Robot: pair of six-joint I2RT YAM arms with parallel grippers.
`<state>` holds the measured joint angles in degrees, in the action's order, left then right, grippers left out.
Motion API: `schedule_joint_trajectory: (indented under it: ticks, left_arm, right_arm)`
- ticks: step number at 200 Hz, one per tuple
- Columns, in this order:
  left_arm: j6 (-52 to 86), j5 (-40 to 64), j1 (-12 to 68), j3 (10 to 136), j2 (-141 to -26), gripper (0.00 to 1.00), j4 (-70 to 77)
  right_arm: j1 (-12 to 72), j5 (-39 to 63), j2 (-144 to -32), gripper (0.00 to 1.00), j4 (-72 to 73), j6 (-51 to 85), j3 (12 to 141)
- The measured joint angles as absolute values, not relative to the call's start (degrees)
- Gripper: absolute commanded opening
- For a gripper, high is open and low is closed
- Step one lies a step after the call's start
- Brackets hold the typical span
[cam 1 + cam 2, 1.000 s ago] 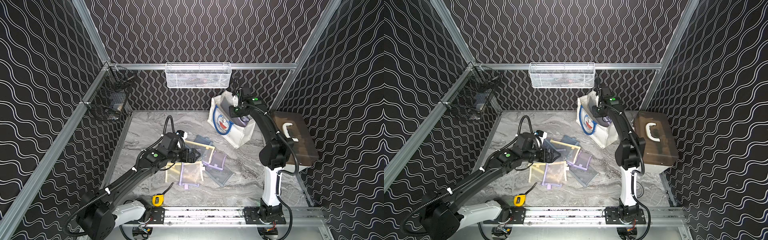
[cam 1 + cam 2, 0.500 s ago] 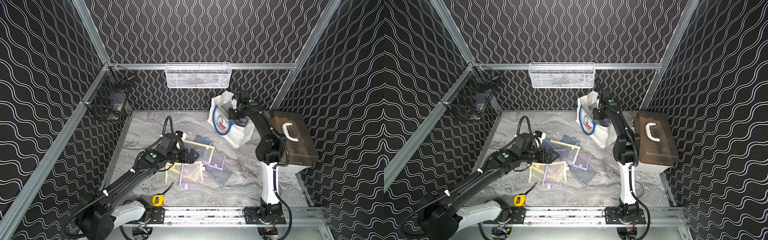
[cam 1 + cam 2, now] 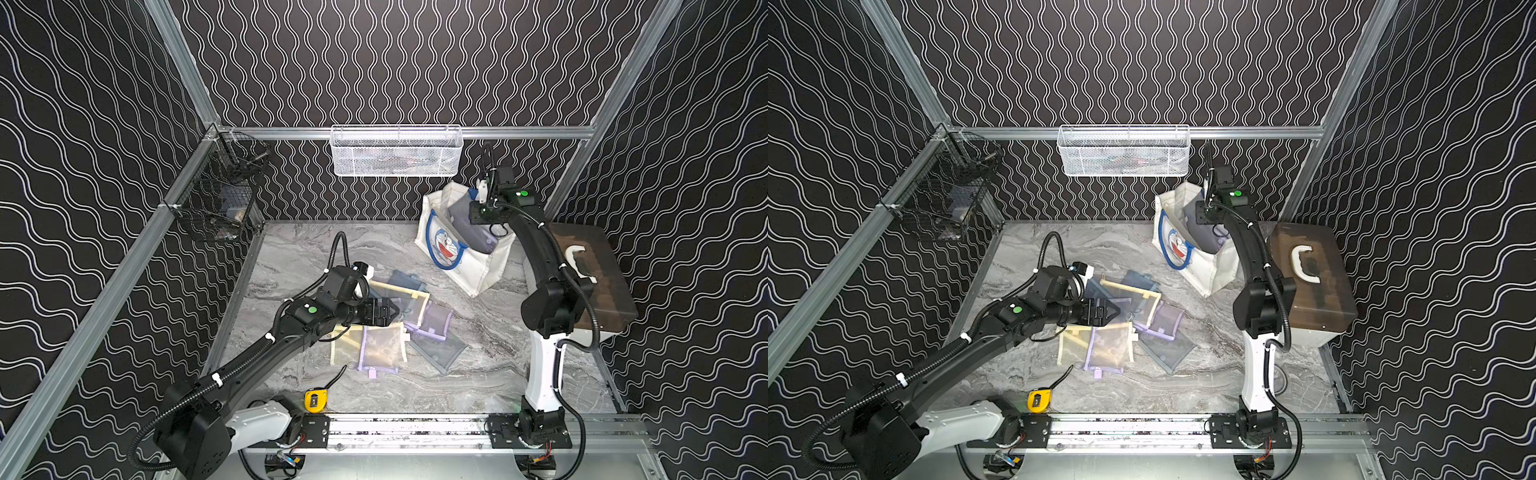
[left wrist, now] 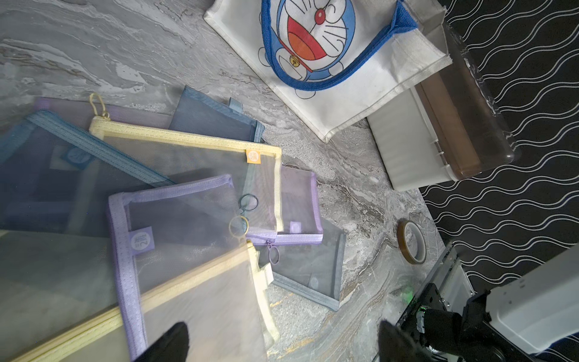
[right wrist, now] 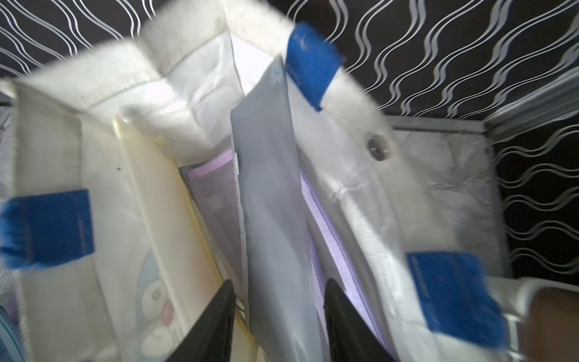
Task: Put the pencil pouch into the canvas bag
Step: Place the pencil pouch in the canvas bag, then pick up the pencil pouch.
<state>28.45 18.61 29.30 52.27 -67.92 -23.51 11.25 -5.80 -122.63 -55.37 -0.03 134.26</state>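
pencil pouch (image 5: 269, 203) stands on edge inside the canvas bag (image 3: 478, 270) at the far right, your right gripper (image 5: 279, 282) spread open around it, apparently to let it settle, while your left gripper (image 4: 282, 326) hovers wide open over the mesh pouches (image 3: 382, 345).

Around me: black walls (image 3: 395, 62) w/ white wavy lines, alu frame rails (image 3: 519, 132), grey marble-look floor (image 3: 299, 245). Back rail carries white mesh basket (image 3: 397, 151), left rail black wire basket (image 3: 216, 199).

Left fingers (image 4: 169, 341), right fingers (image 5: 213, 319) apart
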Motion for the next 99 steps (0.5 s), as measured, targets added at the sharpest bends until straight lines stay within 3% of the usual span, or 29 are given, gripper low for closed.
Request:
schedule_joint_trajectory:
  ticks: [51, 99]
  left_arm:
    - [28.4, 17.3, 23.3, 50.1, -69.9, 0.95, -24.9]
    - [28.5, 19.6, 18.3, 47.9, -74.8, 0.93, -25.3]
  right_arm:
    - [20.1, -7.2, -108.4, 0.60, -57.0, 0.4, 126.0]
    - [31.9, -0.3, -95.7, 0.67, -53.5, 9.3, 101.4]
